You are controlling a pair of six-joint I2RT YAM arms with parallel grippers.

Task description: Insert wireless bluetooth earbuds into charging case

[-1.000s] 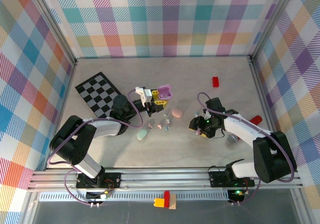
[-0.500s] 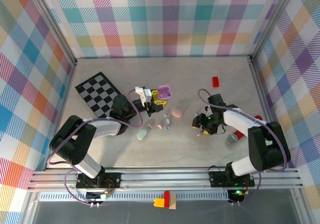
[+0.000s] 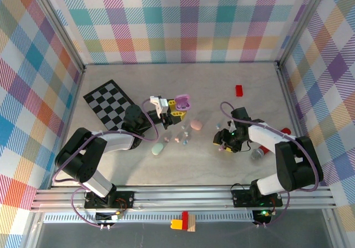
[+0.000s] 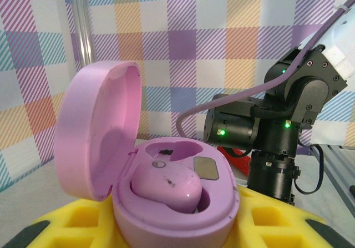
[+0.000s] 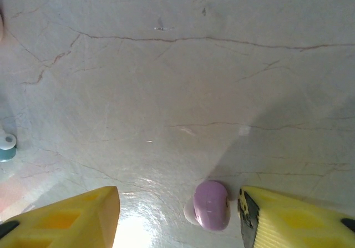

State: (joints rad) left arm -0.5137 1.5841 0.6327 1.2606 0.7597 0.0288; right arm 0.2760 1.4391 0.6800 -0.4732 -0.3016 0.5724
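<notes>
My left gripper (image 3: 176,110) is shut on an open lilac charging case (image 3: 182,100), held above the table. In the left wrist view the case (image 4: 183,217) sits between yellow fingers (image 4: 77,226), lid (image 4: 97,126) swung up to the left, and one lilac earbud (image 4: 166,184) lies in a socket; the socket behind it is bare. My right gripper (image 3: 223,142) is low over the table with its jaws open. A purple earbud (image 5: 211,205) lies on the marble between its yellow fingers (image 5: 72,217), close to the right one.
A pink case (image 3: 196,125) and a mint case (image 3: 158,148) lie mid-table with several tiny earbuds (image 3: 180,139) between them. A light blue earbud (image 5: 6,146) is at the left edge of the right wrist view. Checkerboard mat (image 3: 110,104) back left, red block (image 3: 239,90) back right.
The right gripper's jaws narrowed a little and its wrist shifted slightly over the purple earbud. The left arm and its case have not moved.
</notes>
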